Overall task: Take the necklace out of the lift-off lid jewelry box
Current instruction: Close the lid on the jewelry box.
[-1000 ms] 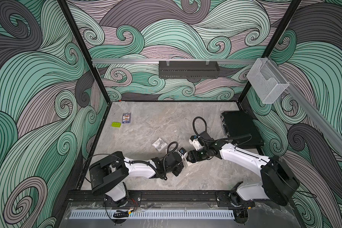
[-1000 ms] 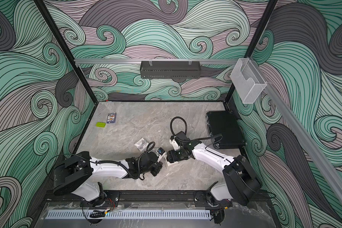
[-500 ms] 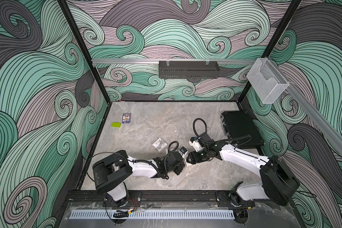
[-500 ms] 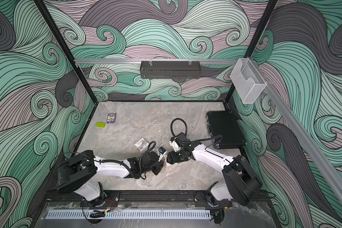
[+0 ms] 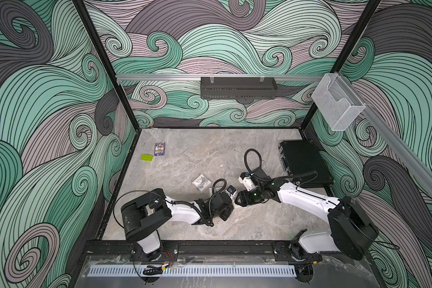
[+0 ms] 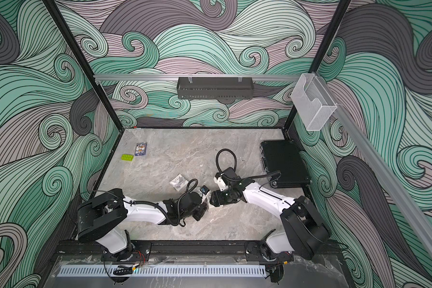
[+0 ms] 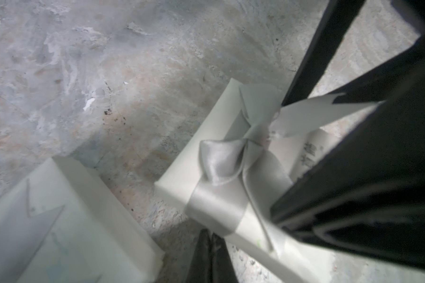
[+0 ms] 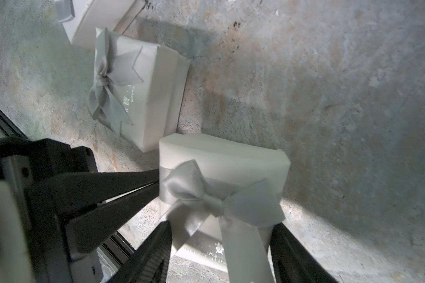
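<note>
Both top views: the two arms met low over the table (image 5: 185,159), about 6 o'clock of its centre. The left arm (image 5: 182,214) reached in from 8 o'clock and the right arm (image 5: 307,199) from 4 o'clock.

The jewelry box (image 8: 221,156) was small and white, with a grey ribbon bow (image 8: 201,196) on the lid. It sat on the table between the two grippers, lid on as far as could be seen. The necklace was hidden from every view.

On the left gripper (image 7: 209,242) the fingers were pressed flat together with nothing between them. In the right wrist view their tips met the box's side wall at the ribbon band.

On the right gripper (image 8: 221,227) the fingers were spread, one to each side of the box, with a ribbon tail hanging across one. Could not tell whether the pads bore on the box or stood just clear.

A second bowed box (image 8: 145,93) lay close beside the first. A further white piece (image 8: 96,17) just past it was cut off by the frame edge and could not be identified.

Elsewhere:
- The card pack (image 5: 159,148) lay at 10 o'clock, with the green brick (image 5: 146,157) just beside it at its 8 o'clock.
- The black case (image 5: 304,162) lay at 2 o'clock by the wall.
- A white bowed box lay near centre, at 11 o'clock of the left gripper.
</note>
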`<state>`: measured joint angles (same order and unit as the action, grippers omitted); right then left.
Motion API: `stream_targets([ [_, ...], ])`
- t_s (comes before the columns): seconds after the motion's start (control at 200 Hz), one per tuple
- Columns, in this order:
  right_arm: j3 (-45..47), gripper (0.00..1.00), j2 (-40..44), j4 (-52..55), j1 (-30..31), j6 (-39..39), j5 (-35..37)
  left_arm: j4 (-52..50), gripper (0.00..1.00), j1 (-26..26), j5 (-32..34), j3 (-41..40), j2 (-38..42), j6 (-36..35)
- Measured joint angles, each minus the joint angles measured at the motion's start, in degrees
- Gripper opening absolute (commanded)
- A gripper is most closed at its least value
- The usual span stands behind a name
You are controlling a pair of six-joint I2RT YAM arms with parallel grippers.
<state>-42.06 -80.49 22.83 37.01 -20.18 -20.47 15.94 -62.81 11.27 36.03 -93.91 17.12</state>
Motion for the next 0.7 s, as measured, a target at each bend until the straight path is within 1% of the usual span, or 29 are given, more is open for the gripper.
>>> stream_targets([
  [0.29,0.4,0.69,-1.2,-0.3,1.2,-0.3,1.1,0.9,0.00,0.0,0.9,0.0,0.0,0.1],
  [0.465,0.4,0.68,-2.5,-0.3,2.3,-0.7,3.4,0.8,0.00,0.0,1.3,0.0,0.5,0.1],
  [0.62,0.2,0.68,-2.8,-0.3,2.6,-1.3,5.0,-1.2,0.00,0.0,3.6,0.0,4.9,0.2],
  [0.701,0.0,0.71,-2.6,-0.1,2.8,-1.3,5.9,-3.4,0.00,0.0,5.4,0.0,8.8,0.3],
])
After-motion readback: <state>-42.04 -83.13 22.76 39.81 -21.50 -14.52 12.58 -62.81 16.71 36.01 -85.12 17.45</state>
